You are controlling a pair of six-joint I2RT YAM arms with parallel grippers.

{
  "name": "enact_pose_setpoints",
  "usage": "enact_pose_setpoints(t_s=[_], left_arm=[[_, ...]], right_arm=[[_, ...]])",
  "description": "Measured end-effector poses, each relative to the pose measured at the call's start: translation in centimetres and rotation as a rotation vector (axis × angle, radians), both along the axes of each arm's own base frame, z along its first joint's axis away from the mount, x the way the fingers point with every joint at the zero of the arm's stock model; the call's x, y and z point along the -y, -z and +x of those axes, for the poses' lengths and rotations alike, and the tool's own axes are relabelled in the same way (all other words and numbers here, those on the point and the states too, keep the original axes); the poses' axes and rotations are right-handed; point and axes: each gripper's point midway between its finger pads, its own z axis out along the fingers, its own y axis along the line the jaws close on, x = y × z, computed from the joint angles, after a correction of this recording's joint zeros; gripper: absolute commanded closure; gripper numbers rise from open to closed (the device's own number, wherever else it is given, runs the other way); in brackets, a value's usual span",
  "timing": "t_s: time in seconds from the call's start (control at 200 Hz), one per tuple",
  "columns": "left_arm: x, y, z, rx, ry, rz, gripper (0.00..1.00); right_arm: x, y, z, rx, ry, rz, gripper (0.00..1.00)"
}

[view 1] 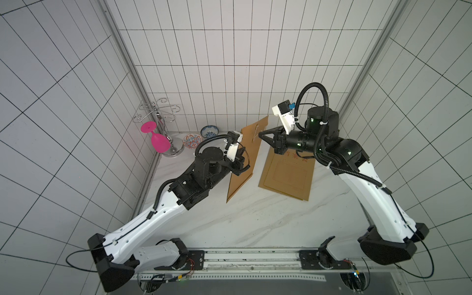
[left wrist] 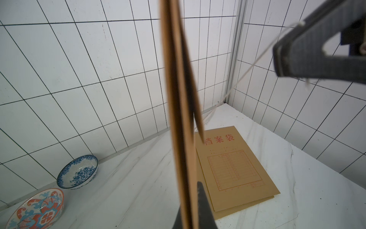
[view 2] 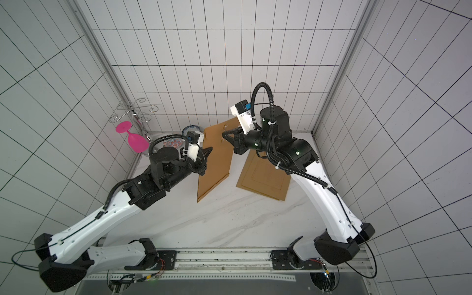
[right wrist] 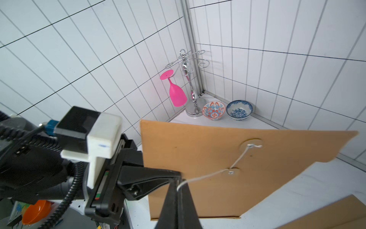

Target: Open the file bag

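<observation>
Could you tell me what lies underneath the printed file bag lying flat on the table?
Under the printed file bag, another brown sheet or bag shows, only as a strip along its edges. How much lies there, and whether it is printed, is covered.

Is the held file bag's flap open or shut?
Shut: flap almost flat against the brown paper file bag; right gripper pinches its white string.

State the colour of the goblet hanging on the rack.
Pink plastic goblet; best in right wrist view.
</observation>
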Motion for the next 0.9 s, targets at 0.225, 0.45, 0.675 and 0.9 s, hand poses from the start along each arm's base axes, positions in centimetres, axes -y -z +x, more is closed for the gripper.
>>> enact_pose_setpoints(t_s=[0.225,0.45,0.675,0.9], left_arm=[[0.5,-0.3,-0.7,0.014,0.056,0.006,1.00],[0.7,-0.5,-1.5,0.028,0.099,0.008,1.00],[0.6,-0.6,-2.3,0.039,0.132,0.010,1.00],[-0.2,-0.7,-1.9,0.033,0.146,-0.007,1.00]], right_arm=[[2.7,0.6,2.9,-0.024,0.077,0.003,1.00],[4.2,0.6,3.9,-0.033,0.103,0.013,1.00],[4.6,0.6,4.1,-0.040,0.096,0.020,1.00],[5.0,1.2,5.0,-0.049,0.105,0.012,1.00]])
